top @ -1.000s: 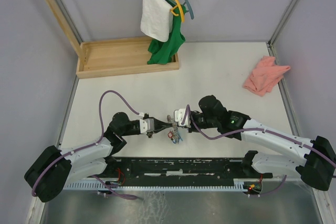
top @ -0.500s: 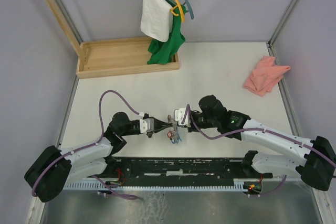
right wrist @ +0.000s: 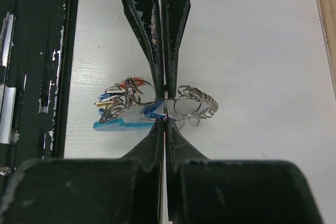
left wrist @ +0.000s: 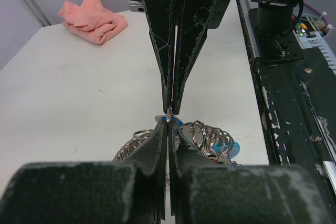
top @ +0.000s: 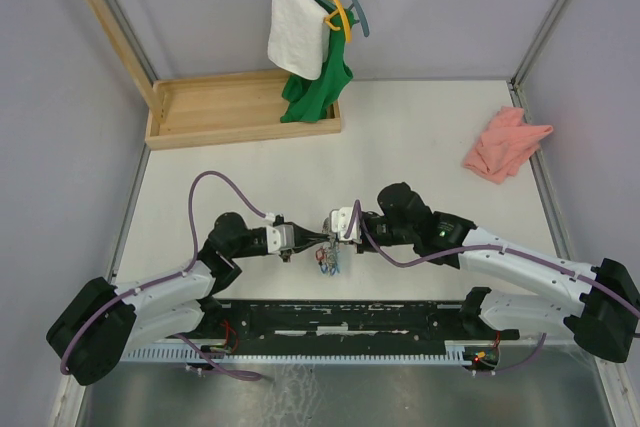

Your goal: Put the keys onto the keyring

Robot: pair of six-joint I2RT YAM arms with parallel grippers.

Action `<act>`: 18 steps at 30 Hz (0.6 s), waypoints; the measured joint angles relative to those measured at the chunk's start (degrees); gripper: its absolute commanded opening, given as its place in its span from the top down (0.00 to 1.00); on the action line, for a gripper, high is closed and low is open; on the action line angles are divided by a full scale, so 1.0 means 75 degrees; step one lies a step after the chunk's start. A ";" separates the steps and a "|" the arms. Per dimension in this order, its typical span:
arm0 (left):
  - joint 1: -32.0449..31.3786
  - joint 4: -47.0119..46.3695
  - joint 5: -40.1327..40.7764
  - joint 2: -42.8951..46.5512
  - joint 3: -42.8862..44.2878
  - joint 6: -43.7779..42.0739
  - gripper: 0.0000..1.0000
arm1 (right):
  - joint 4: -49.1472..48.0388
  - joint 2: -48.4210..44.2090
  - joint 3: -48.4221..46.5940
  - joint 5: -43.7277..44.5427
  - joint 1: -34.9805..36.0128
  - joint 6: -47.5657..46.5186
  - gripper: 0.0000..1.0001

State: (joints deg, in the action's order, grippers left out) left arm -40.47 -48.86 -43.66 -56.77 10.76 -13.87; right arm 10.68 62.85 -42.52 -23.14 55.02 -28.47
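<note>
My left gripper point(top: 316, 239) and right gripper point(top: 333, 237) meet tip to tip over the near middle of the table, and both are shut. A thin keyring point(right wrist: 166, 106), seen edge-on, spans between the two pairs of tips point(left wrist: 168, 118) and is pinched at both ends. Below it lies a bundle of rings and keys point(top: 329, 259). The blue-headed key point(right wrist: 152, 110) sits right beside the held ring. The red-headed key point(right wrist: 129, 82) lies among the loose rings point(right wrist: 125, 97). A chain of linked rings point(right wrist: 202, 100) trails off the other side.
A flat blue tag point(right wrist: 112, 125) lies in the bundle. A pink cloth point(top: 505, 145) sits at the far right. A wooden tray point(top: 240, 107) stands at the back left, under hangers with a white towel point(top: 298, 32) and a green garment point(top: 318, 87). The black rail point(top: 340, 317) runs along the near edge.
The bundle under the tips has shifted slightly to the left. Both grippers stay shut, tip to tip, almost in the same place.
</note>
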 measured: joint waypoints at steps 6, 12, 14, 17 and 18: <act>0.0000 0.0361 0.0044 0.0017 0.0157 0.0052 0.97 | 0.0006 -0.0003 -0.0003 0.0122 0.0038 -0.0009 0.99; -0.0003 0.0959 0.0187 0.0157 0.0347 0.0134 0.97 | 0.0012 -0.0003 -0.0003 0.0224 0.0067 -0.0035 0.99; -0.0003 0.1154 0.0213 0.0221 0.0399 0.0131 0.97 | 0.0017 -0.0003 -0.0009 0.0239 0.0076 -0.0038 0.99; -0.0003 0.1454 0.0216 0.0265 0.0516 0.0128 0.97 | 0.0070 -0.0003 -0.0044 0.0280 0.0099 -0.0038 0.99; -0.0003 0.1547 0.0219 0.0268 0.0562 0.0128 0.97 | 0.0090 0.0000 -0.0058 0.0300 0.0099 -0.0038 0.99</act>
State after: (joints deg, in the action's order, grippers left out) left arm -40.49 -37.26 -42.02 -54.76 14.98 -12.91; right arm 11.35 62.85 -42.96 -20.88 55.77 -28.75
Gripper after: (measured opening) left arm 0.043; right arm 0.012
